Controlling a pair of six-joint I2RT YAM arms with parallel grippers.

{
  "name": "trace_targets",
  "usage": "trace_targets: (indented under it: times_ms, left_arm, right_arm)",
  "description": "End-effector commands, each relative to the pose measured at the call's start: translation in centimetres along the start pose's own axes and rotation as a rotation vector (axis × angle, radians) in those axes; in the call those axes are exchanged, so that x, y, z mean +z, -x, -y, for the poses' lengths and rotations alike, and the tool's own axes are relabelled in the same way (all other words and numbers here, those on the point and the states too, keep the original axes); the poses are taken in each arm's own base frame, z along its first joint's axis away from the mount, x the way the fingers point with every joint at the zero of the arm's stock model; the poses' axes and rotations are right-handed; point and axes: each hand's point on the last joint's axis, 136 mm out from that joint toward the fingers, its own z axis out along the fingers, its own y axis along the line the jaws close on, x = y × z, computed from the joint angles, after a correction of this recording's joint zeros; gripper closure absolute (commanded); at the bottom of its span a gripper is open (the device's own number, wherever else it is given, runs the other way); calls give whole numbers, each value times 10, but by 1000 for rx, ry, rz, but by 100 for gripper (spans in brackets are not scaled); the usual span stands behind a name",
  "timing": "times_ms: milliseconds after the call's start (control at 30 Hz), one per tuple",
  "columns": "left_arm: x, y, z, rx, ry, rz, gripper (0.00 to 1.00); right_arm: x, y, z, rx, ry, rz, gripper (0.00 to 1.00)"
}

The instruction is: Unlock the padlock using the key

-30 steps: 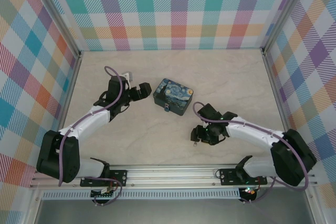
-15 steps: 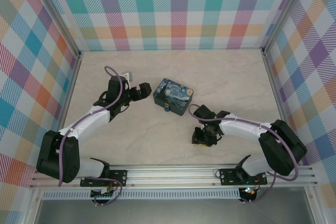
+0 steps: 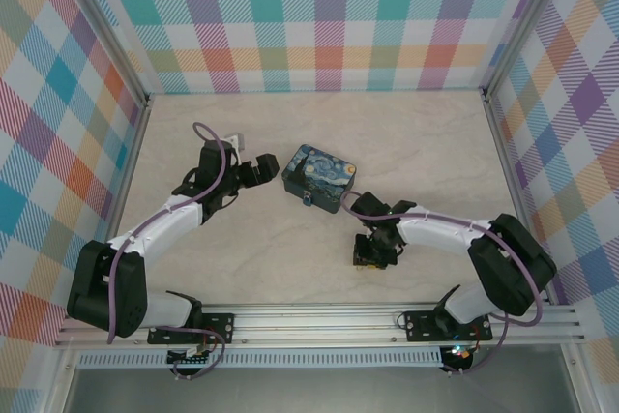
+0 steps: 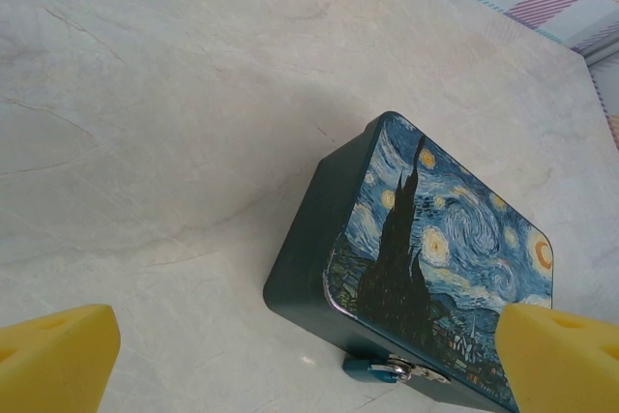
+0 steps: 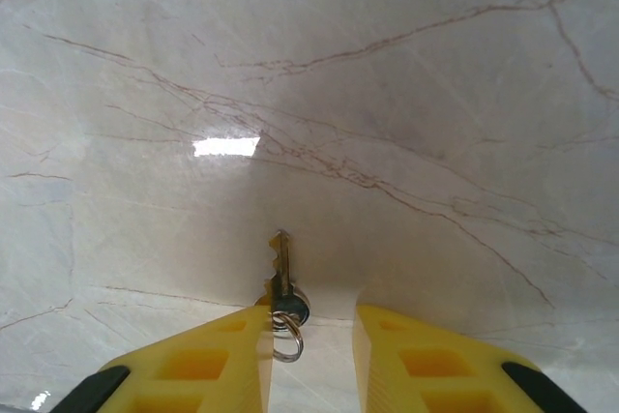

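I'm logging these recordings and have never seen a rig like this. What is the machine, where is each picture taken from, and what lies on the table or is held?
These are two robot arms bolted at the near edge of a marble-look table. The overhead picture comes from a fixed camera above and behind them. The other two come from cameras on the wrists, so the yellow fingers at the bottom belong to each arm itself. On the table stands a painted tin with a tiny teal padlock on its front. The left tool sits beside the tin, open and empty. The right tool is low over the table, its open fingers straddling a small key with a ring, lying flat. Nothing is gripped.
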Motion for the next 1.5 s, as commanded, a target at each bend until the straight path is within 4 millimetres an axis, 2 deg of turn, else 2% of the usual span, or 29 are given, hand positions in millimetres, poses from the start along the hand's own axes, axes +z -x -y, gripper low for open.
trace_targets:
  times_ms: [0, 233, 433, 600, 833, 1100, 1300, 1467]
  left_arm:
    - [-8, 10, -3, 19, 18, 34, 0]
    - [-9, 8, -5, 27, 27, 33, 0]
    - [-10, 8, -8, 37, 39, 34, 0]
    - [-11, 8, -10, 37, 44, 34, 0]
    - [-21, 3, -3, -22, 9, 16, 0]
    - [-24, -16, 13, -399, -120, -47, 2]
    - [-15, -32, 25, -769, -201, -141, 7]
    - [-5, -39, 44, -1004, -260, -213, 8]
  right_arm:
    - [6, -3, -17, -47, 29, -27, 73]
    - [8, -5, -25, -85, -9, -43, 78]
    - [4, -5, -26, -96, -15, -28, 90]
    - [-3, -3, -25, -98, -13, 6, 97]
    - [-28, 13, -37, -159, 67, 109, 98]
    - [-67, 36, -61, -209, 219, 216, 98]
    - [-100, 58, -74, -290, 222, 314, 98]
    - [-130, 82, -97, -361, 250, 426, 98]
